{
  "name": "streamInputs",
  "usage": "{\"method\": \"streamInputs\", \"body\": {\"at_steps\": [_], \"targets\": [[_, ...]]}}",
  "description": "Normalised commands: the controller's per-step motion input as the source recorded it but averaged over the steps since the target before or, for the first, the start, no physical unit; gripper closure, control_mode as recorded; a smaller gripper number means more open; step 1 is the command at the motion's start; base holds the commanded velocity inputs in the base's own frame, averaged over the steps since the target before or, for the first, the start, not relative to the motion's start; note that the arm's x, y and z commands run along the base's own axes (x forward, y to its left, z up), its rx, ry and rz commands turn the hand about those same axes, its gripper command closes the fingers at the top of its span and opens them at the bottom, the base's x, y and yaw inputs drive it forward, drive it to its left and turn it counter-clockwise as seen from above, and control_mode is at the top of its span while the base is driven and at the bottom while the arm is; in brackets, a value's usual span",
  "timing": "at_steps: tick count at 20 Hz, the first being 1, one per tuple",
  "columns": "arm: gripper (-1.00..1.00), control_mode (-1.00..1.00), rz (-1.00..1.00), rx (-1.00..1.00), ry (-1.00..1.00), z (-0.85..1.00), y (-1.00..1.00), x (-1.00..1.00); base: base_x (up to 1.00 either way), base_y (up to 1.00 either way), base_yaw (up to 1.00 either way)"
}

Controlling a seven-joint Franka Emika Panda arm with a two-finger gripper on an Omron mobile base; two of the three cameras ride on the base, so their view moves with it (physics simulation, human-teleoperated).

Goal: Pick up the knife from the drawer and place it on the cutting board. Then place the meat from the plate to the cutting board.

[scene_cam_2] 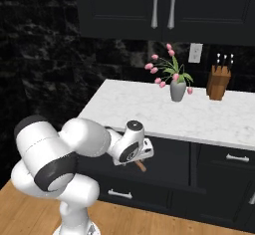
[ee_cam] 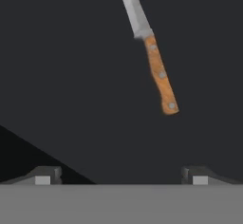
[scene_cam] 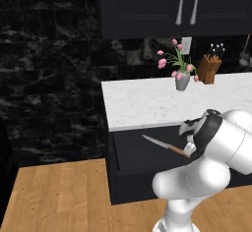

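Observation:
The knife lies flat on the dark floor of the open drawer. Its orange-brown handle points toward me and its silver blade runs away from me. In the left base view the knife shows just left of my wrist. My gripper hangs above the drawer, short of the handle's end, open with nothing between its fingertips. In the right base view the gripper points down into the drawer under the counter edge. The cutting board, the plate and the meat are out of view.
A white marble counter overhangs the drawer. On it stand a grey vase of pink flowers and a wooden knife block. Black wall cabinets hang above. Closed black drawers sit to the right.

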Motion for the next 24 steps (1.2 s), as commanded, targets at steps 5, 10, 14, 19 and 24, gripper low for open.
{"method": "streamInputs", "body": {"at_steps": [5, 10, 14, 19, 24], "targets": [[-1.0, -1.0, 0.0, -0.01, 0.0, -0.03, 0.0, 0.18, 0.0, 0.0, 0.0], [-1.0, -1.0, 0.0, -0.02, 0.0, -0.1, 0.0, 0.21, 0.0, 0.0, 0.0], [-1.0, -1.0, 0.0, 0.0, 0.0, -0.15, 0.0, 0.19, 0.0, 0.0, 0.0], [-1.0, -1.0, 0.0, 0.0, 0.0, -0.15, 0.0, 0.18, 0.0, 0.0, 0.0], [-1.0, -1.0, 0.0, 0.0, 0.0, -0.16, 0.0, 0.14, 0.0, 0.0, 0.0]]}}
